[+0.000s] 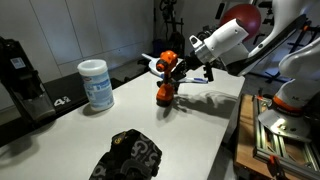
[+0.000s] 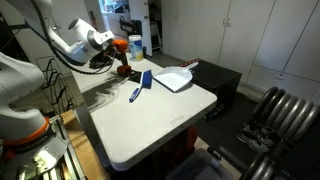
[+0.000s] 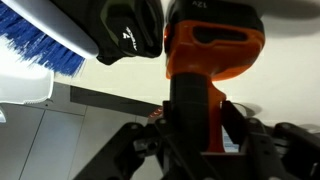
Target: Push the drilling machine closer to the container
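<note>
We see the arm stretched low across the table, gripper (image 1: 173, 69) at the drilling machine (image 1: 163, 93). The jaws clamp it.

Drilling machine (image 3: 212, 45): the orange shell is looking like moulded plastic, smooth and faintly sheened; the black handle is reading matt. Container (image 1: 95, 85) is showing smooth white plastic with a pale blue printed label; paper or film cannot be told. Surface (image 1: 200, 130) is appearing white, smooth, matt. Brush (image 3: 40, 45) is presenting blue fibrous bristles. Dustpan (image 2: 172, 78) is looking like smooth white plastic. Black lumpy object (image 1: 128, 155) is appearing rough and dull.
</note>
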You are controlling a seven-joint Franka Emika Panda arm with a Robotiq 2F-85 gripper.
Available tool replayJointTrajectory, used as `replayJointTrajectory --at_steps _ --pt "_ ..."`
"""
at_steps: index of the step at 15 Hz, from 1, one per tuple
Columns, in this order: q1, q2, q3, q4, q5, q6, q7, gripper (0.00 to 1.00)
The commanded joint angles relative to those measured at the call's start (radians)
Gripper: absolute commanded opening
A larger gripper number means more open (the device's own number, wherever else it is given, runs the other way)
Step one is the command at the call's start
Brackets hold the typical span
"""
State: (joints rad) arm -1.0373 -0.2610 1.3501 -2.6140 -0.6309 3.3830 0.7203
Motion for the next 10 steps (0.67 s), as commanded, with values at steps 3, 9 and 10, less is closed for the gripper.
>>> replayJointTrajectory --at_steps 3,9,10 --pt "-0.080 -0.003 0.097 -0.011 0.020 0.011 0.008 0.27" --pt "-0.137 -0.005 0.157 0.002 0.023 0.013 0.011 0.27" --pt "-0.146 -0.007 0.166 0.003 0.023 0.014 0.011 0.27"
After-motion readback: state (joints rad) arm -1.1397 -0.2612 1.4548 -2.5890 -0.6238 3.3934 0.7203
